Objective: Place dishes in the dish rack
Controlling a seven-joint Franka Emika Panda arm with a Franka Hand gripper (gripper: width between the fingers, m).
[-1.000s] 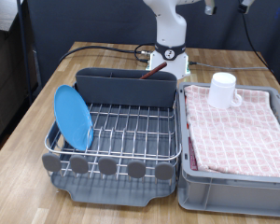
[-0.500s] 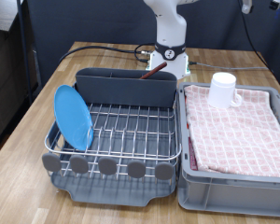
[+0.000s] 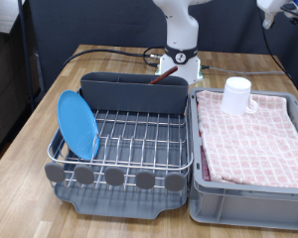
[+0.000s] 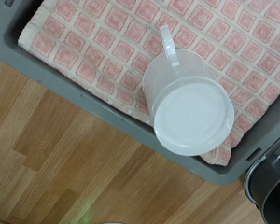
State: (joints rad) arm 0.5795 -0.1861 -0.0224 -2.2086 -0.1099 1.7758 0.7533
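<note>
The light-blue plate (image 3: pixel 77 124) stands on edge in the left of the silver wire dish rack (image 3: pixel 139 139). A dark-brown spoon (image 3: pixel 166 74) sticks up from the grey caddy (image 3: pixel 134 91) at the rack's back. The white cup (image 3: pixel 236 95) stands on the pink checkered cloth in the grey bin. The wrist view looks straight down on the cup (image 4: pixel 187 105), with its handle lying over the cloth. A white part of my hand (image 3: pixel 273 8) shows, at the exterior view's top right, high above the cup. My fingers show there too.
The grey bin (image 3: pixel 250 203) lined with pink cloth (image 3: pixel 253 139) sits right of the rack on a wooden table (image 3: pixel 30 129). A row of grey discs (image 3: pixel 114 177) lines the rack's front. The robot base (image 3: pixel 181 50) and cables stand behind the caddy.
My hand has moved rightward along the exterior view's top edge, to above the bin. The plate, cup and spoon have not moved.
</note>
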